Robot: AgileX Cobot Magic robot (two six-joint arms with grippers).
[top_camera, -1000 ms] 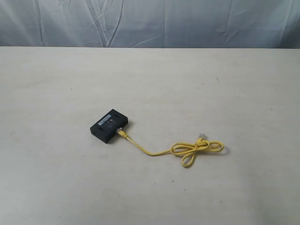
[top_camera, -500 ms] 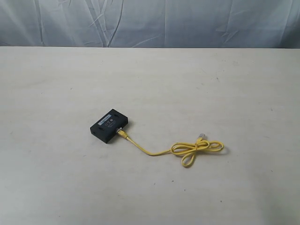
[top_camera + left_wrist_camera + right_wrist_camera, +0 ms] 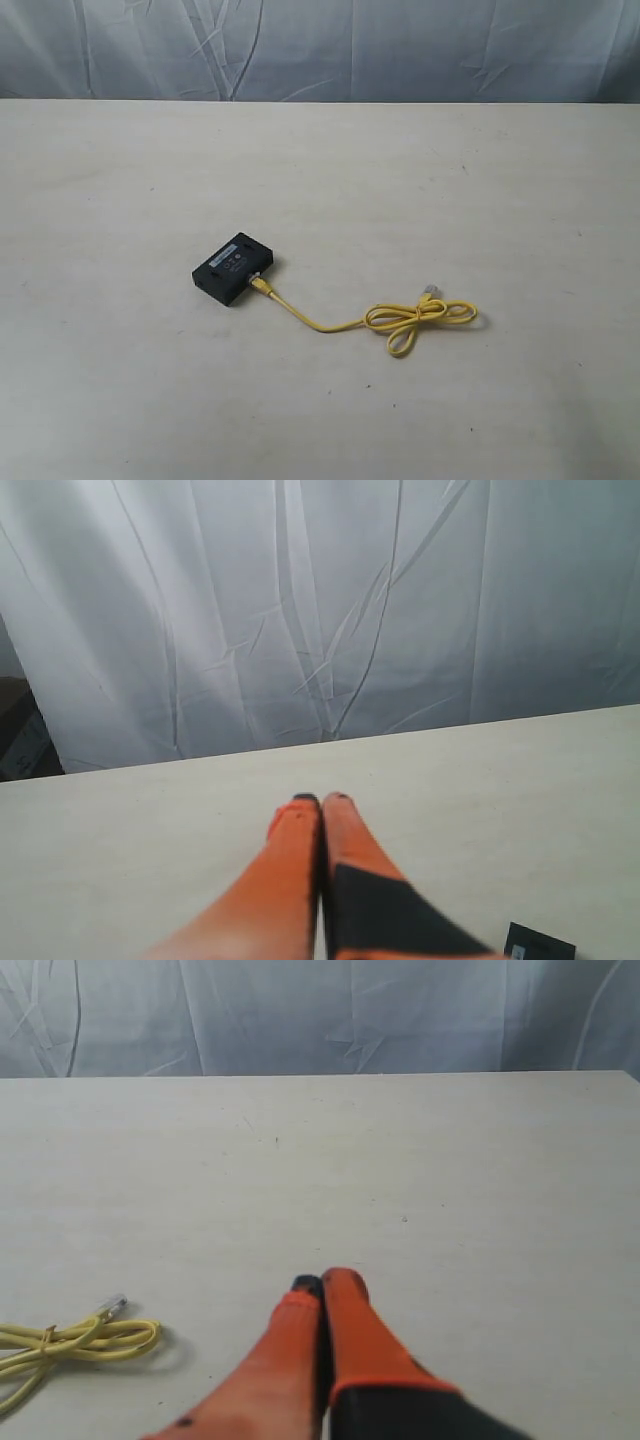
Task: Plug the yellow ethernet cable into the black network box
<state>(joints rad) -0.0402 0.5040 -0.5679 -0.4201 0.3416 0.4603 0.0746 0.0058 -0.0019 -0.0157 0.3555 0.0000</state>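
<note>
Pale cream table (image 3: 330, 170) fills most of the exterior view, backed by a wrinkled grey-white curtain (image 3: 400, 45). Left of the middle lies the box (image 3: 233, 268), flat on the tabletop and turned at an angle, with a pale label (image 3: 222, 256) along the far part of its top. The cable (image 3: 330, 322) meets the box at its near right side, where a yellow-booted end sits against the housing; whether it is fully seated cannot be told from this view. From there the cord runs in a gentle curve toward the right and gathers into loose, flat loops on the table. At the far side of those loops rests the free plug (image 3: 428, 292), clear plastic, well apart from the box.

In the left wrist view the left gripper (image 3: 320, 801) is clenched: its orange fingers (image 3: 290, 860) press together tip to tip with nothing between them, aimed across bare table toward the curtain. A corner of the box shows near the finger that carries a black covering.

In the right wrist view the right gripper (image 3: 325, 1283) is clenched the same way, empty, over the table. The cable's loops and the free plug lie on the surface off to one side, apart from its fingers
</note>
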